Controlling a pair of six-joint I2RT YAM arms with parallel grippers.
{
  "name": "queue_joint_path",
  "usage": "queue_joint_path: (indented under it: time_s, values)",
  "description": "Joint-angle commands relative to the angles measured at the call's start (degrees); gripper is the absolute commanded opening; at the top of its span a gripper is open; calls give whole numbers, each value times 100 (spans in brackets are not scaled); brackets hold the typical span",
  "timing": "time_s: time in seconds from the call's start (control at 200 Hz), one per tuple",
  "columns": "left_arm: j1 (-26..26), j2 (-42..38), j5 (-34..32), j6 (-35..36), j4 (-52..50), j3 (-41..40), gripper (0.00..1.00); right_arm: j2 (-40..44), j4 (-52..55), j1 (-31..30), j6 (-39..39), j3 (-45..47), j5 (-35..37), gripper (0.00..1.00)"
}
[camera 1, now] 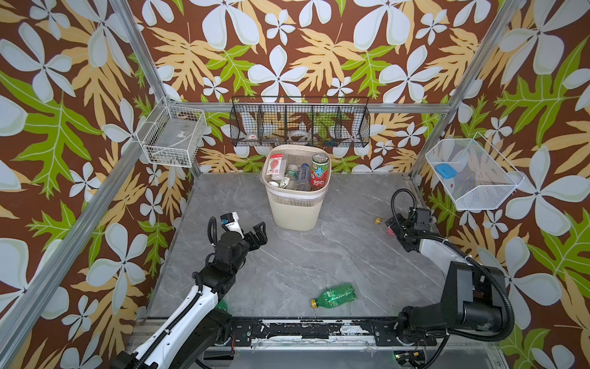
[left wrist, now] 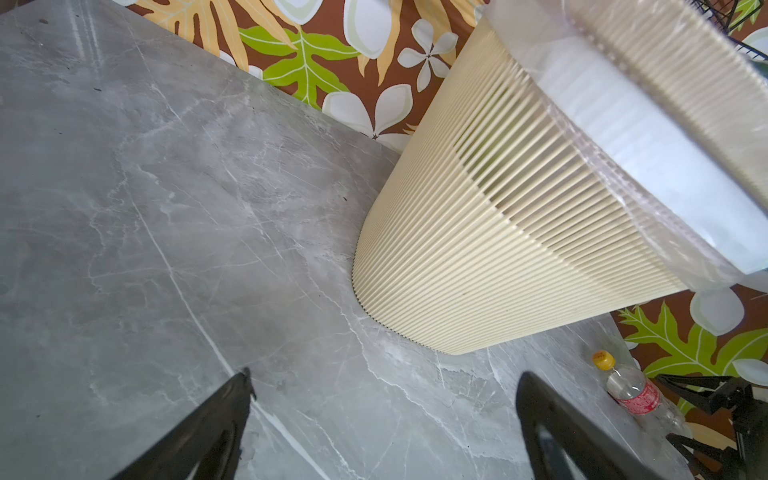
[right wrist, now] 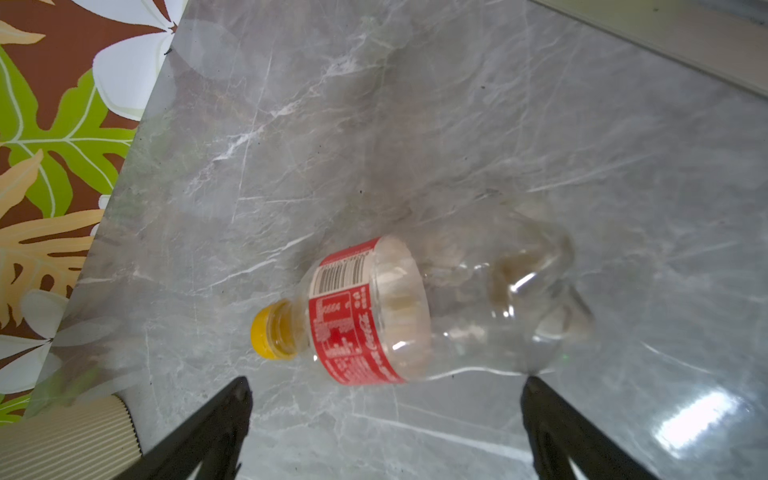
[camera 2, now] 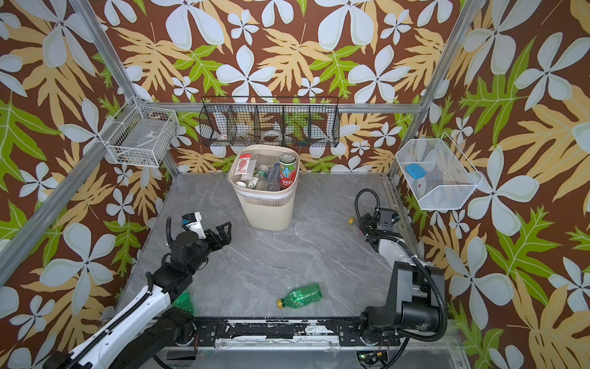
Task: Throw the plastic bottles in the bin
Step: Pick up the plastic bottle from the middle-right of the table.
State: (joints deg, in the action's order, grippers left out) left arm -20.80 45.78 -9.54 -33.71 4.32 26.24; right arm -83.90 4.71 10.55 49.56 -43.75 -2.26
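The bin (camera 1: 295,207) is parked at the back of the table (camera 1: 287,262), under the black wire basket (camera 1: 300,124), and it's already packed with bottles (camera 1: 301,175). A green bottle (camera 1: 335,295) is left lying near the front edge, well apart from both arms. A second green bottle (camera 1: 222,306) is mostly hidden by the left arm (camera 1: 191,303). The left gripper (left wrist: 384,376) is held wide open and empty beside the bin. The right gripper (right wrist: 386,381) is spread open too, just by a clear red-label bottle (right wrist: 415,316) lying sideways, with nothing gripped.
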Motion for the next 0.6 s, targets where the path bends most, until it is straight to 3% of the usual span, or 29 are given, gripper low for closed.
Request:
queue_joint_path:
  time_s: [0.0,0.41,0.596]
  values:
    - [23,-12,14,75,-36,4,100,-285,-125,48,-8,-153,165,100]
    - [65,46,23,111,-133,13,100,-1319,-223,72,-403,-668,-99,96]
    - [76,53,42,93,-144,13,100,-1310,-451,23,-501,-513,-274,79]
